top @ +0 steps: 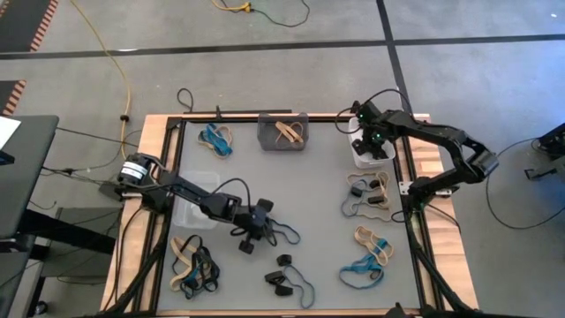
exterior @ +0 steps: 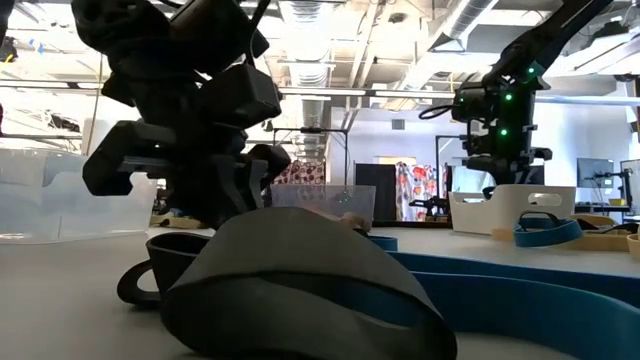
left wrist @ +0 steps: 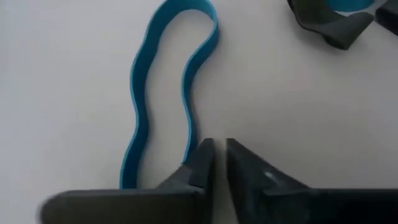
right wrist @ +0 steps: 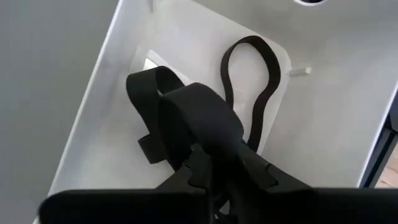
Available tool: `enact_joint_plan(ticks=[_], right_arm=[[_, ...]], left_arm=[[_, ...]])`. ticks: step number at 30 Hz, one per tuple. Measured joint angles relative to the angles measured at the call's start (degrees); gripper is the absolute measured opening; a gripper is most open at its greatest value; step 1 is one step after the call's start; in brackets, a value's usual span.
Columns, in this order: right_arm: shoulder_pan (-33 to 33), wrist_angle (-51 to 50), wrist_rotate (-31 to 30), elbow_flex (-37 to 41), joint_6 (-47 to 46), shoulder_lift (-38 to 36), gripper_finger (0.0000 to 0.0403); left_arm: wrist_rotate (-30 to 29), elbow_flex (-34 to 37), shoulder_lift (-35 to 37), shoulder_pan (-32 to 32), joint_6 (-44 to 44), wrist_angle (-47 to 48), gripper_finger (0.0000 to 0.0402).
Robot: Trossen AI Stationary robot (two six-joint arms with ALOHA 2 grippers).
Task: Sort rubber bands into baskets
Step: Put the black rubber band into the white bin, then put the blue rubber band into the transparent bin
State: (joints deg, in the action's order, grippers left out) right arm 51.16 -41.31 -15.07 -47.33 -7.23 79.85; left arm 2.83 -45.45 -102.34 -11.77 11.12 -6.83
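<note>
My left gripper [top: 265,228] [left wrist: 219,152] is low over the table's middle, fingers nearly together, at the near end of a blue rubber band [left wrist: 140,106] [top: 287,234] that lies flat. My right gripper [top: 371,141] [right wrist: 227,174] hangs over the white basket [right wrist: 93,124] [top: 375,161] at the far right, shut on a black rubber band [right wrist: 199,118]. Another black band [right wrist: 249,68] lies on that basket's floor. A dark grey basket [top: 282,132] with tan bands stands at the far middle. A clear basket [top: 194,212] stands at the left. My left gripper points slantwise down at the table. One strand of the blue band [left wrist: 186,146] runs under its finger [left wrist: 199,163], which hides the spot; I cannot tell whether it touches or pinches the band. My right gripper pinches the black band's near end [right wrist: 208,152] between its two fingers, from above, pointing steeply down. The wide loop bulges forward from the fingers and droops into the white basket; whether its far end [right wrist: 146,87] rests on the floor I cannot tell.
Heaps of tan, blue and black bands lie at the far left [top: 216,139], near left [top: 194,265], right [top: 366,194] and near right [top: 366,261]. Three black bands [top: 281,278] lie near the front edge, one big in the low view [exterior: 290,280].
</note>
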Motion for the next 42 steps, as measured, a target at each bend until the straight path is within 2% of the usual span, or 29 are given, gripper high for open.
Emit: enact_joint_plan(ticks=[2, 9, 15, 21, 27, 33, 37, 42], right_arm=[[0.02, -0.18, 0.0, 0.0, -0.23, 0.0, 0.0094], [-0.83, -0.32, 0.02, 0.0, -0.25, -2.07, 0.0154], [-2.78, -0.2, 0.02, 0.0, -0.27, -8.53, 0.0196], [-7.72, -0.3, 0.13, -0.02, -1.54, -16.45, 0.0209], [-18.03, -0.2, 0.17, -0.02, -3.52, -22.58, 0.0204], [-31.58, 1.61, -0.56, -0.02, -7.71, -24.2, 0.0201], [-40.64, 3.22, -4.88, -0.02, -10.08, -23.15, 0.0201], [-50.3, 4.92, -11.47, -0.04, -12.3, -19.92, 0.02]], left_arm=[[0.63, -0.04, 0.03, 0.11, -0.37, 0.42, 0.0008], [0.78, -0.03, 0.03, 0.11, -1.28, 0.12, 0.0], [-0.15, 0.06, 0.5, 0.09, -1.36, 0.25, 0.0], [-2.48, 0.13, 2.49, 0.09, -1.35, 0.47, 0.0], [-6.46, 0.13, 7.44, 0.09, -1.3, 3.09, 0.0], [-10.61, 0.11, 16.08, 0.09, -1.29, 8.32, 0.0], [-7.51, 0.07, 20.87, 0.09, -3.39, 12.01, 0.0], [-7.16, 0.04, 19.37, -1.06, -4.01, 12.83, 0.0015]])
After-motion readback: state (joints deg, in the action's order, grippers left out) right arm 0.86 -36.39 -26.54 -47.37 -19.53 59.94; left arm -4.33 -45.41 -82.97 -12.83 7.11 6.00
